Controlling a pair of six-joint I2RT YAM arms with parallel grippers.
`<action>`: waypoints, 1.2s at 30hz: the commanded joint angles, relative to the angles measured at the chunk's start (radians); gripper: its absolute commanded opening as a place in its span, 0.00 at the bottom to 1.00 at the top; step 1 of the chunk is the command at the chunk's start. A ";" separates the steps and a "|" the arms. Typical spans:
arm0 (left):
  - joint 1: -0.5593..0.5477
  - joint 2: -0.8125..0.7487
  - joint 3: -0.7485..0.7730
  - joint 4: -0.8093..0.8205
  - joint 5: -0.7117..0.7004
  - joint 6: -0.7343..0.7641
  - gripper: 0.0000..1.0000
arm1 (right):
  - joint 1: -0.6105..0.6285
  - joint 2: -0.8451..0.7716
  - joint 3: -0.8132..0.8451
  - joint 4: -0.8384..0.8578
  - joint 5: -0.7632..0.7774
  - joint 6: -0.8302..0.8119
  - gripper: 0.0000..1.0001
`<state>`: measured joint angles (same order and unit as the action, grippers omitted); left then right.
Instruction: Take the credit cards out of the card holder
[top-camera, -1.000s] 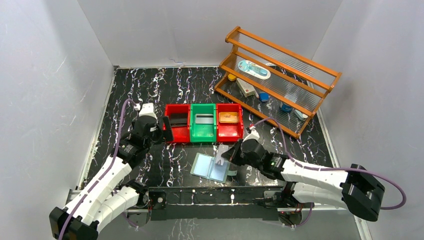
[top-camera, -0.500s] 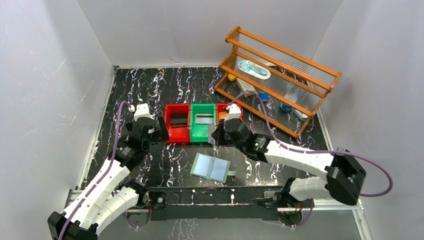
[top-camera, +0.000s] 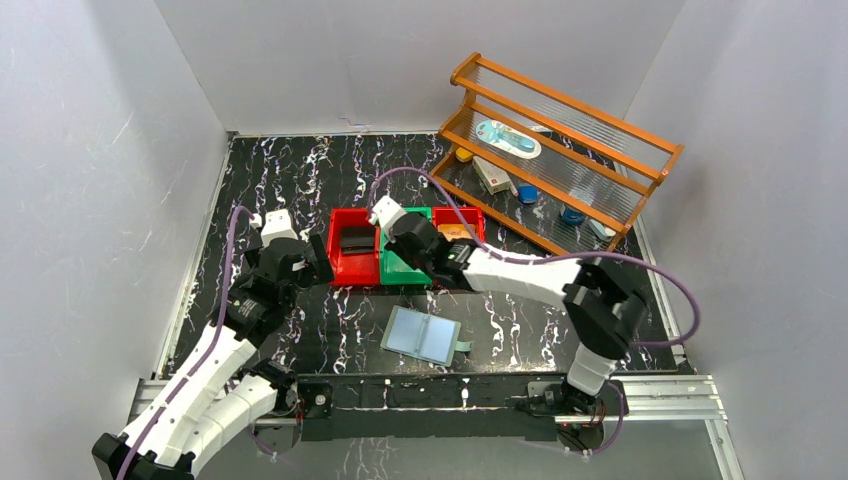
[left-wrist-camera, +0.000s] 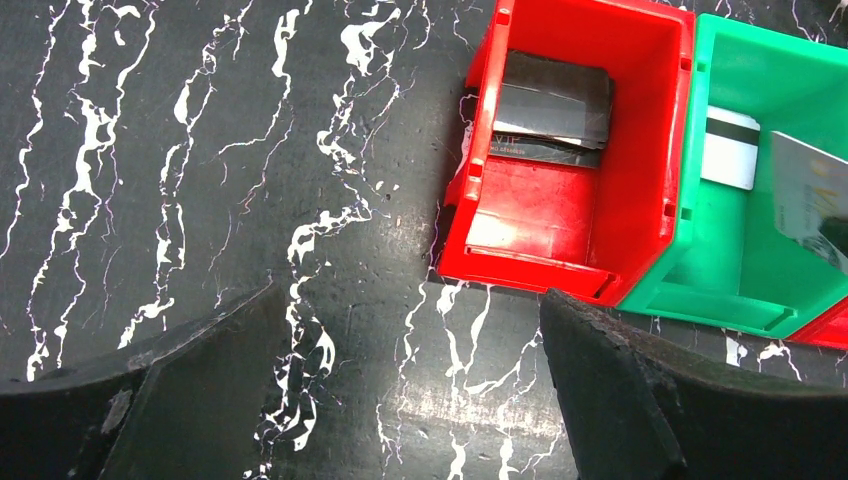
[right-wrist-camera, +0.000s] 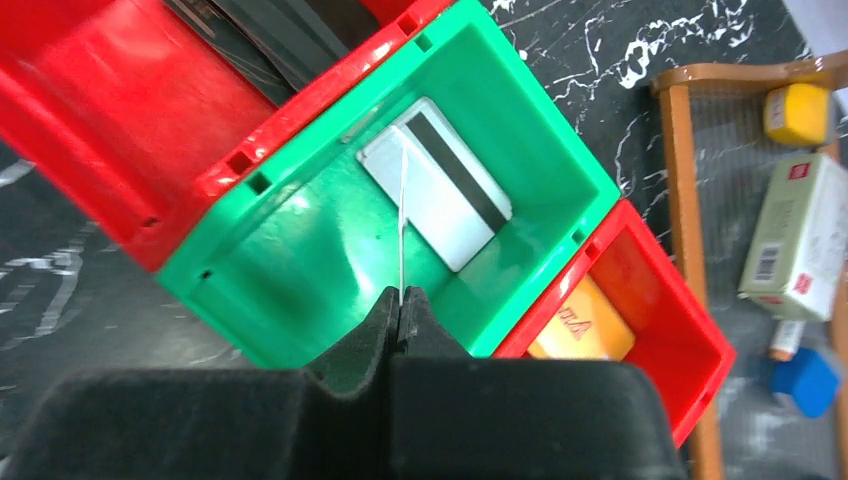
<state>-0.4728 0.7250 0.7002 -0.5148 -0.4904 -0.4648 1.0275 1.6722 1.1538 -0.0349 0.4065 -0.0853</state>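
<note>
The card holder (top-camera: 422, 336) lies open on the table, pale blue sleeves up, with no gripper on it. My right gripper (right-wrist-camera: 400, 297) is shut on a silvery grey credit card (left-wrist-camera: 810, 190), held edge-on over the green bin (right-wrist-camera: 300, 260). Inside that bin lies a pale card with a black stripe (right-wrist-camera: 440, 195). A dark card (left-wrist-camera: 555, 100) rests in the left red bin (left-wrist-camera: 530, 215), and a tan-gold card (right-wrist-camera: 580, 322) in the right red bin (right-wrist-camera: 660, 330). Over bare table just to the left of the left red bin, my left gripper (left-wrist-camera: 410, 295) is open and holds nothing.
The three bins stand in a row at mid-table (top-camera: 405, 262). A wooden rack (top-camera: 560, 150) with several small items stands at the back right. White walls close in the left, right and back sides.
My right arm has lifted the grey card from the card holder and swung left and back over the green bin. The left gripper has drawn back slightly to the left.
</note>
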 joint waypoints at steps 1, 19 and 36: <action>0.003 0.001 0.016 -0.013 -0.018 0.000 0.98 | -0.004 0.109 0.095 -0.013 0.125 -0.286 0.00; 0.003 -0.007 0.018 -0.014 -0.025 0.004 0.98 | -0.025 0.268 0.067 0.240 0.085 -0.613 0.01; 0.004 -0.020 0.020 -0.017 -0.020 0.006 0.98 | -0.062 0.283 0.072 0.116 -0.059 -0.607 0.24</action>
<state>-0.4728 0.7189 0.7002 -0.5251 -0.4904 -0.4641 0.9749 1.9541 1.1980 0.0982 0.3660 -0.6891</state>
